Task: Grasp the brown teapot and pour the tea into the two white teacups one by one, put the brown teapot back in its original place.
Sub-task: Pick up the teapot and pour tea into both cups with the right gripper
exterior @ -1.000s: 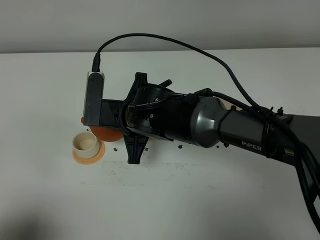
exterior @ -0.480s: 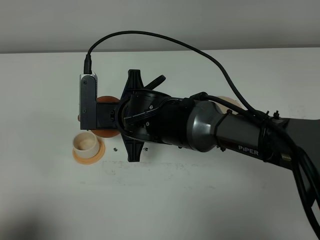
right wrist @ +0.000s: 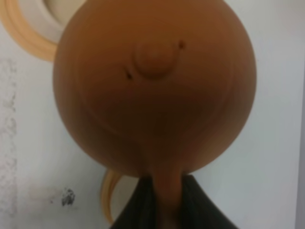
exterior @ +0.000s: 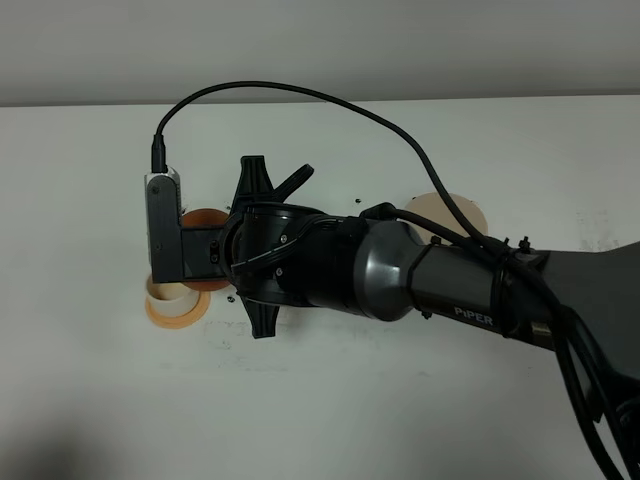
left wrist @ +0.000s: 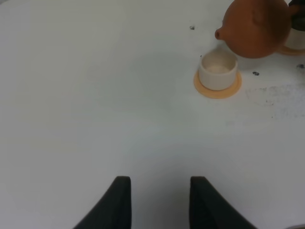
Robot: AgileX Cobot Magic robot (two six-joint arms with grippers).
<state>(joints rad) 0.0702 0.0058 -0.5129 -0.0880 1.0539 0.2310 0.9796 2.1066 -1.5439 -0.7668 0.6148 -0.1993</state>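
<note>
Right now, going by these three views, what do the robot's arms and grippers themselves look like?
The right arm is glossy dark grey and rounded, with white PiPER lettering. A thick black cable loops to its silver box-shaped wrist camera. The left gripper shows two flat matte black fingers; the right gripper has equally dark ones.
</note>
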